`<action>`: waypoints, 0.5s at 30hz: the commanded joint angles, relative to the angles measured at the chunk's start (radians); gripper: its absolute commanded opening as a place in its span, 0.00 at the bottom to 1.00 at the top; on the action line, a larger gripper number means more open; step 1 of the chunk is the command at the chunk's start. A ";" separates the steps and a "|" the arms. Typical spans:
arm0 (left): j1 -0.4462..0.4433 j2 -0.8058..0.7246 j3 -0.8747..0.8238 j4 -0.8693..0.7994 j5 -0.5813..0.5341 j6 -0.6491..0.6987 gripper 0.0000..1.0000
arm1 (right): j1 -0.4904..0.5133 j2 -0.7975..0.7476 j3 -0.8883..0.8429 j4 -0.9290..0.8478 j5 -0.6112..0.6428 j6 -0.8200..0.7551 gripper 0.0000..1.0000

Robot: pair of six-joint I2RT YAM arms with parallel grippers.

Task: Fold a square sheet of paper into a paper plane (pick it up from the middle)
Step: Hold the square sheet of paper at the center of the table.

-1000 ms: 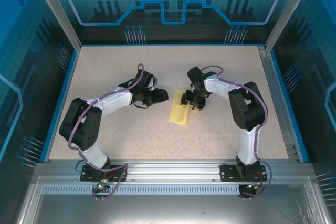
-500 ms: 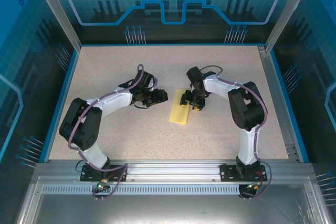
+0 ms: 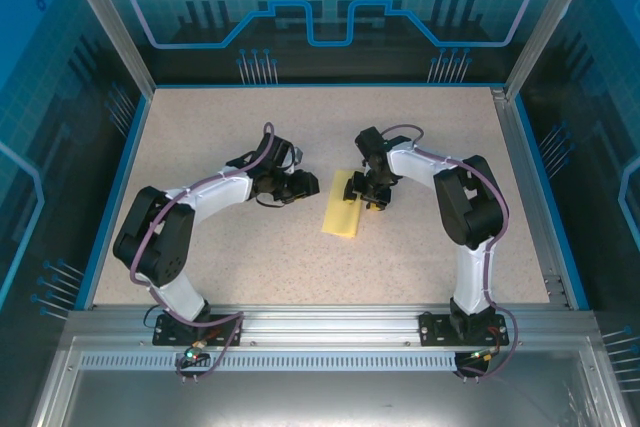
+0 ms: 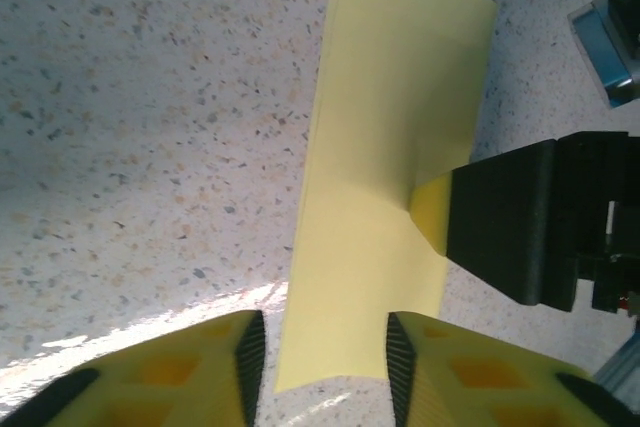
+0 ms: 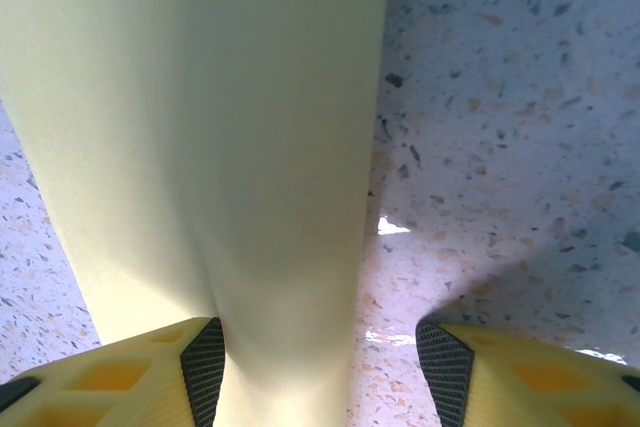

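Two yellow fingers of the left gripper [image 4: 322,372] are standing a modest way apart in its wrist view. The near end of the yellow sheet [image 4: 385,167] is lying between them on the table, with a sliver of bare surface showing beside one pad [image 4: 250,362], so nothing is being pinched. The right gripper [image 5: 322,367] is standing wider in its own camera. There the sheet is running up between the pads, sitting against one pad [image 5: 205,362] and leaving speckled table in front of the other. The left wrist view is giving what that one is not: a dark finger [image 4: 500,222] of the right gripper is meeting the sheet's long edge, and the paper is puckering into a short crease there. From above, the sheet is showing as a long folded strip, lying on the speckled table [image 3: 250,137] near its middle. The left gripper is pointing at its far corner from just beside it, and the right gripper is sitting over its far right edge.
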 commanded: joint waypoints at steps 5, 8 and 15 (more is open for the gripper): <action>-0.026 0.111 0.084 -0.016 0.067 0.001 0.04 | 0.012 0.082 -0.024 -0.009 0.052 0.010 0.60; -0.043 0.170 0.145 -0.067 0.042 0.004 0.00 | 0.013 0.085 -0.026 -0.009 0.055 0.011 0.60; -0.075 0.261 0.230 -0.091 0.033 0.012 0.00 | 0.012 0.087 -0.022 -0.012 0.056 0.005 0.60</action>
